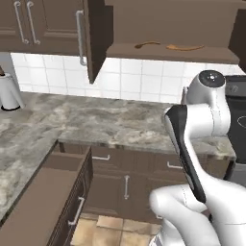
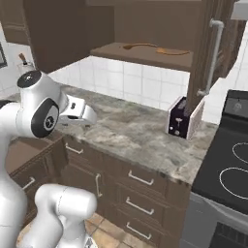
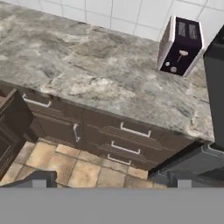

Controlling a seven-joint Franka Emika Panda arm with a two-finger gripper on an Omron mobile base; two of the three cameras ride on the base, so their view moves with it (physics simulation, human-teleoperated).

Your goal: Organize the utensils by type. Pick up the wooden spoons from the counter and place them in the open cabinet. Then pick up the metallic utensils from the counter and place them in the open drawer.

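Two wooden spoons (image 1: 146,44) (image 2: 134,46) lay side by side on the open cabinet's (image 1: 173,50) bottom shelf, apart from each other. Below, the stone counter (image 1: 110,120) carried a toaster (image 2: 184,118) near the stove (image 2: 227,160) and a paper-towel roll (image 1: 8,91) far left. The open drawer (image 1: 45,192) jutted out beneath. The gripper (image 3: 109,181) hung over the counter edge, fingers spread wide, holding nothing.

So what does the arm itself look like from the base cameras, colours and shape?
The arm is made of glossy white, rounded segments with dark inset panels along the links and dark round caps at the joints; one cap has a grey disc with a small mark. The pincer shows two small dark-grey fingertips. No cables or lettering are visible.
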